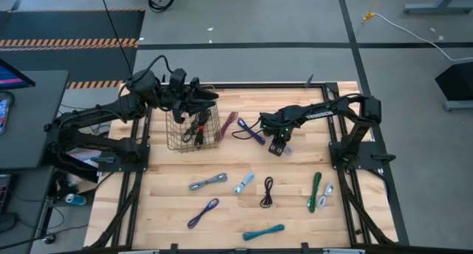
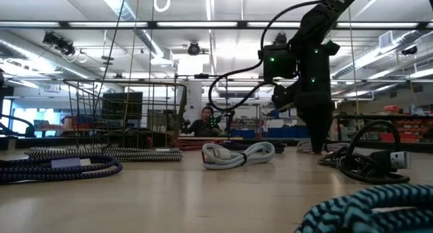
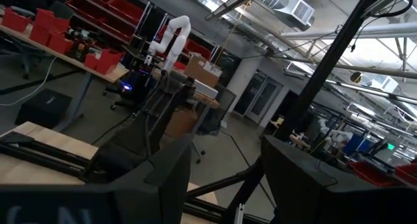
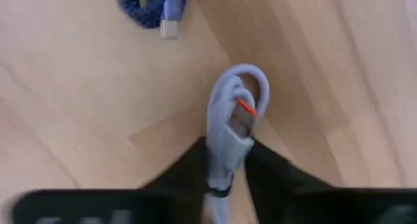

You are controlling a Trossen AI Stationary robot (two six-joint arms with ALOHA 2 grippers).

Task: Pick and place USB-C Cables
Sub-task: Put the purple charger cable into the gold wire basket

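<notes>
My right gripper (image 1: 278, 148) points down at the table's middle, shut on a pale grey-lavender cable bundle (image 4: 231, 113). A dark blue-purple cable (image 1: 251, 131) lies just beyond it, next to a maroon one (image 1: 226, 126). My left gripper (image 1: 203, 97) hovers open above the wire mesh basket (image 1: 211, 139), which has black cables (image 1: 194, 130) in it. Nearer on the table lie grey (image 1: 208, 182), pale blue (image 1: 244, 183), black (image 1: 267, 191), purple (image 1: 203, 212), teal (image 1: 264, 232), green (image 1: 316, 191) and whitish (image 1: 327, 193) cables. My right gripper pinches the pale cable bundle between its two fingers (image 4: 273, 168) from above, pointing down, with the fingers lying along the bundle. They hold one end (image 4: 225, 152), and the looped end (image 4: 247, 77) sticks out past the fingertips. I cannot tell whether the loop rests on the wood.
The basket stands at the far left of the wooden table (image 1: 170, 210), under the left arm. Black frame rails (image 1: 347, 202) run along both sides. Loose cables lie scattered across the near half, with bare wood between them. A person sits far off in the room (image 2: 205, 118).
</notes>
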